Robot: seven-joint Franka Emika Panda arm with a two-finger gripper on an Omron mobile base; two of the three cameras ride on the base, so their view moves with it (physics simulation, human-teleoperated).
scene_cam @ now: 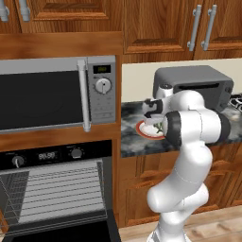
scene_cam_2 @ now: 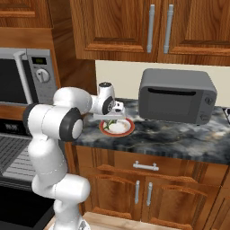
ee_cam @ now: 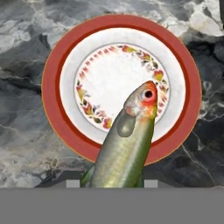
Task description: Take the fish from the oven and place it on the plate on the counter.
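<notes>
My gripper (ee_cam: 111,183) is shut on the fish (ee_cam: 127,144), a green fish with a red-orange head that sticks out from between the fingers. It hangs just above the plate (ee_cam: 57,113), white with a red rim, and its head lies over the plate's middle. The plate (scene_cam: 143,130) rests on the marbled counter (scene_cam: 134,144). From the base views the gripper (scene_cam: 156,120) points down over the plate (scene_cam_2: 123,129), with the fish (scene_cam_2: 111,122) as a small green sliver under it. The oven (scene_cam: 56,189) stands with its door down and its racks bare.
A grey toaster oven (scene_cam_2: 177,96) sits on the counter (scene_cam_2: 179,137) just right of the plate. A silver microwave (scene_cam: 47,94) is built in above the oven. Wooden cabinets hang overhead, and drawers with silver handles (scene_cam_2: 146,166) run below the counter.
</notes>
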